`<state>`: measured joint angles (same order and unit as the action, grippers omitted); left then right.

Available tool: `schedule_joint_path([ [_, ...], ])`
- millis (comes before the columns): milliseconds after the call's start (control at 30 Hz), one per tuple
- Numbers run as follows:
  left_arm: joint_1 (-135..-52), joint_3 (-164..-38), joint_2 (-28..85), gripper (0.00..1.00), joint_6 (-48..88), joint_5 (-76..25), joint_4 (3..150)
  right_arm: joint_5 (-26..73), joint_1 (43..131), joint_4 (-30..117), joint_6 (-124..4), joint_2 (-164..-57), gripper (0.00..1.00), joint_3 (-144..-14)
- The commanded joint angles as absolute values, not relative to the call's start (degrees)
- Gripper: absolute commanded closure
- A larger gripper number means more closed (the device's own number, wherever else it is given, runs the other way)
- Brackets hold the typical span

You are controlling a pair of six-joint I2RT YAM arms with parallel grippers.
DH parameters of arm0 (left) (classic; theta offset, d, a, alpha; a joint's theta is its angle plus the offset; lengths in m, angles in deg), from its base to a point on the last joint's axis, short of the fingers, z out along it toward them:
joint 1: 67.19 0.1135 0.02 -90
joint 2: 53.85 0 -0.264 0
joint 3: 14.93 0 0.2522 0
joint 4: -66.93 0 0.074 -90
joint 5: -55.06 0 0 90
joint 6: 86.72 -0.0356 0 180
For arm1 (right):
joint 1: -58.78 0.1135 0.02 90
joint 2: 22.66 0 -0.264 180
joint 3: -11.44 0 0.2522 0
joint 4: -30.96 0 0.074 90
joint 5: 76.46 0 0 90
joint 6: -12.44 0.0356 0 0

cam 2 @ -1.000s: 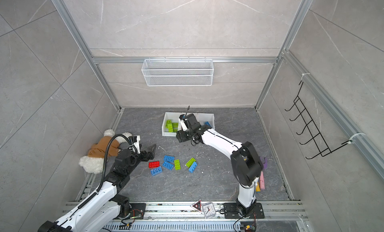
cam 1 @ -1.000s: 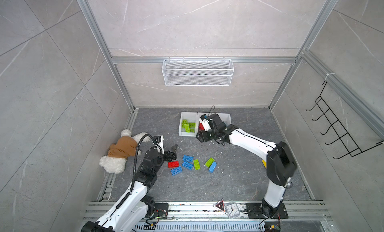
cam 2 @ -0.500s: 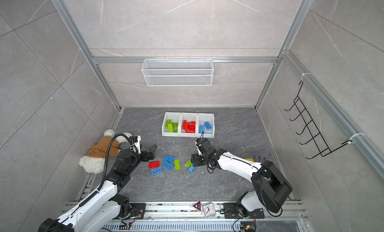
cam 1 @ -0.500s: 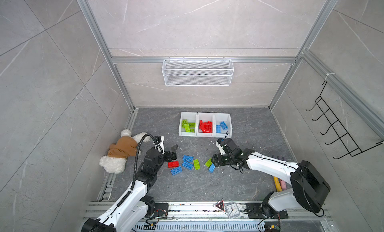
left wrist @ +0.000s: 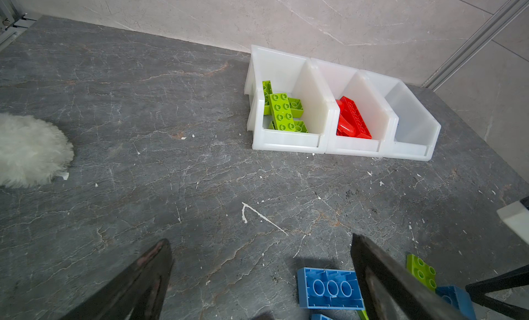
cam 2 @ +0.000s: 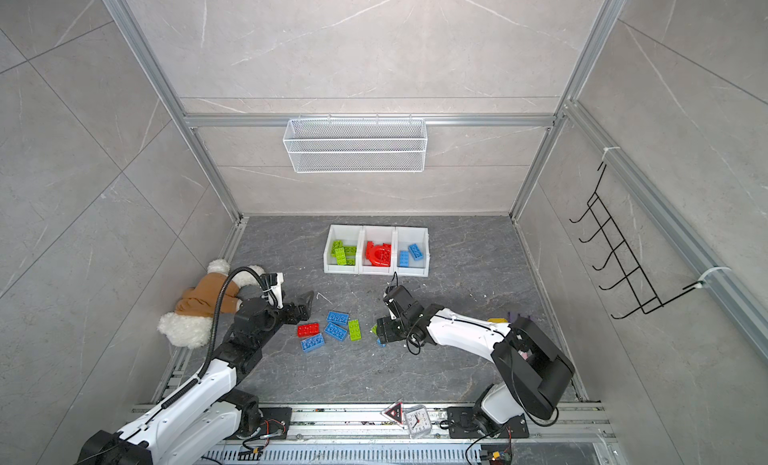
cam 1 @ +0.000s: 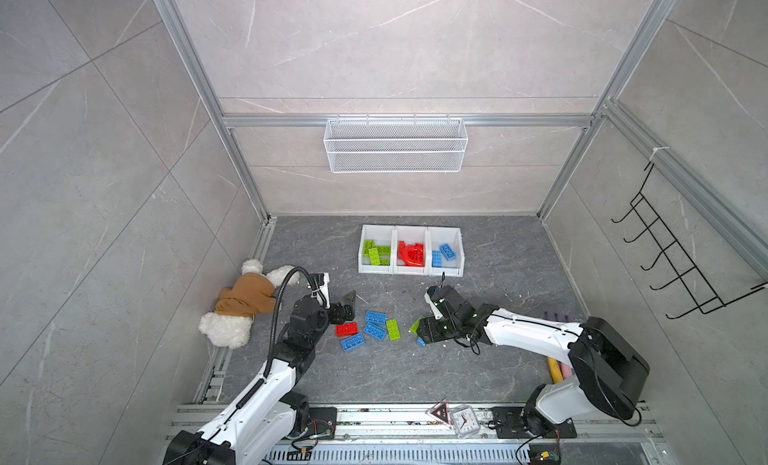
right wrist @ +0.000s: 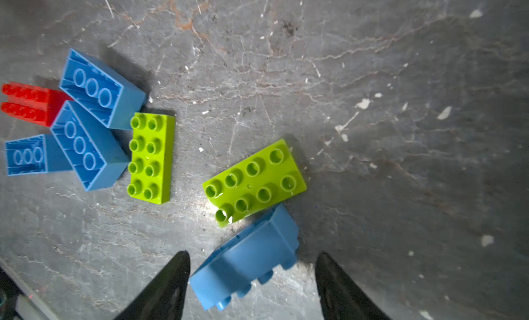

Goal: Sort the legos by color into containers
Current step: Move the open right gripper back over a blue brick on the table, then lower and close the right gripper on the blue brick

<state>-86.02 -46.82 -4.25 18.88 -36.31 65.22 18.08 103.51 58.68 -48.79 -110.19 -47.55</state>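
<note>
Back from the containers (cam 1: 411,270), the right gripper (right wrist: 252,253) straddles 1 loose blue brick (right wrist: 249,264), jaws open: a new pick begins. Meanwhile the left gripper (left wrist: 260,238) gapes empty.

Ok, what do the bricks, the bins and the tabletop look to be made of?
Bricks: hard moulded plastic, glossy; highlights glint on the studs. Bins: white plastic, smooth, slightly translucent; light glows through the walls. Tabletop: probably stone or stone-look laminate, matte grey with pale veins and chips.

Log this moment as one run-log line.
step: blue pick, not yet gripped | right tool: open, straddling blue lego | left tool: open, empty | loose legos: seven unsorted | containers: partly filled
</note>
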Motion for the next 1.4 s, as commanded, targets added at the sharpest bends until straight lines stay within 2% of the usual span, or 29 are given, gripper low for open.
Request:
schedule_joint_path([
  [0, -85.91, -48.01, -4.22, 0.00, 18.44, -36.15, 62.75, 16.61, 104.13, 61.40, -48.54, -111.93, 0.29, -49.56],
  [500, -85.92, -48.14, -5.18, 0.00, 18.58, -35.46, 63.23, 7.44, 103.43, 78.68, -51.98, -107.86, 0.30, -53.43],
  [667, -85.91, -48.13, -5.34, 0.00, 18.58, -35.45, 63.31, 13.73, 103.56, 74.40, -51.98, -106.73, 0.30, -53.68],
  [867, -85.91, -48.12, -5.45, 0.00, 18.58, -35.73, 63.45, 15.30, 103.87, 72.07, -51.90, -110.62, 0.30, -54.12],
  [1367, -85.91, -48.19, -4.89, 0.00, 18.73, -35.42, 63.11, 8.07, 104.50, 75.06, -52.82, -113.48, 0.36, -54.50],
])
